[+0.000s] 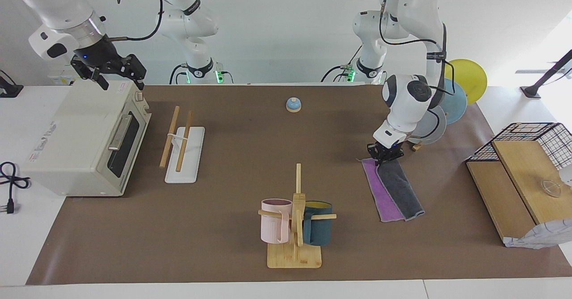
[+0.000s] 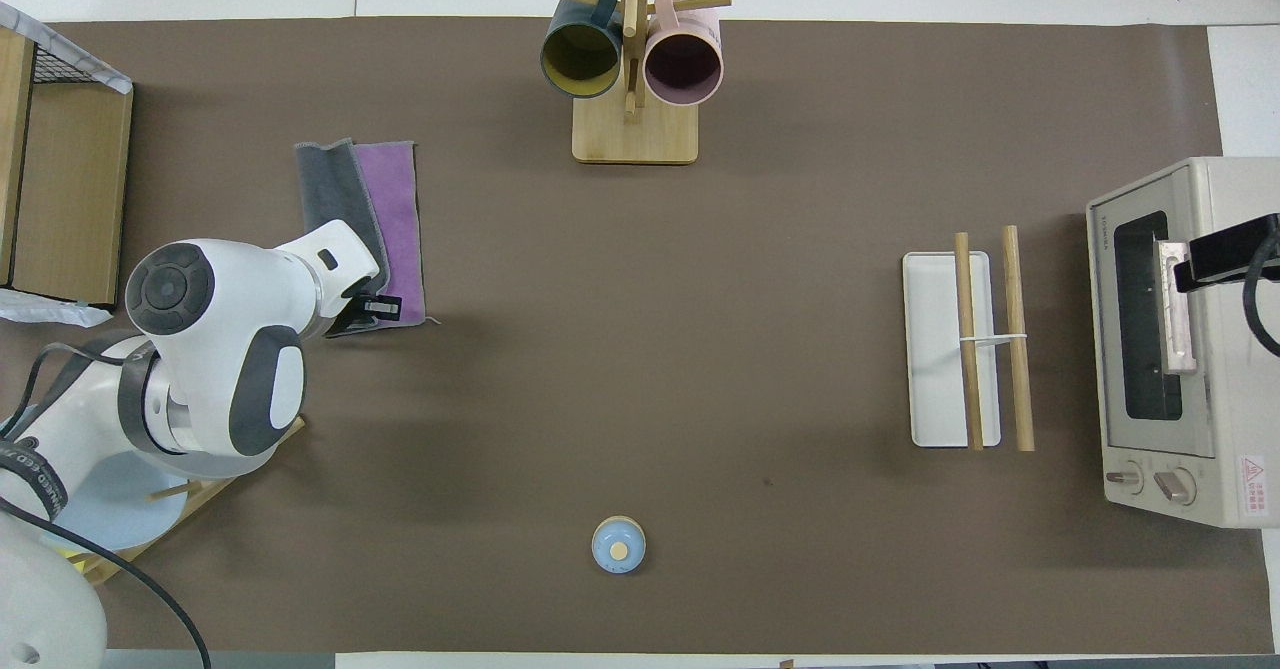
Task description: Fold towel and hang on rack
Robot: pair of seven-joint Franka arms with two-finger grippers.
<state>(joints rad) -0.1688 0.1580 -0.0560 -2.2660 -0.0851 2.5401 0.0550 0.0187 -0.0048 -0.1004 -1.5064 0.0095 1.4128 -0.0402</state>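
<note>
- While the towel is lying folded into a long strip on the bench, toward the left arm's end and well apart from the rack, the left claw is sitting right down on the strip's end nearer the robots — touching it, as far as the facing view shows.
- The strip's long axis is running away from the robots, purple face on the side toward the rack, grey fold lying over the rest.
- The left claw is shut, though whether it is clenched on the cloth I cannot tell; its fingers are lost against the grey edge.
- The rack's two rods are lying roughly parallel to the towel strip, on the white base just beside the toaster oven.
- The right claw is hanging over the toaster oven's top, near the rack, holding nothing that shows — fingers looking parted, waiting.
- Judgement: the left arm is the nearer one to the towel, the right arm nearer the rack, so the carry is likely calling for a long crossing toward the rack or a handover.
</note>
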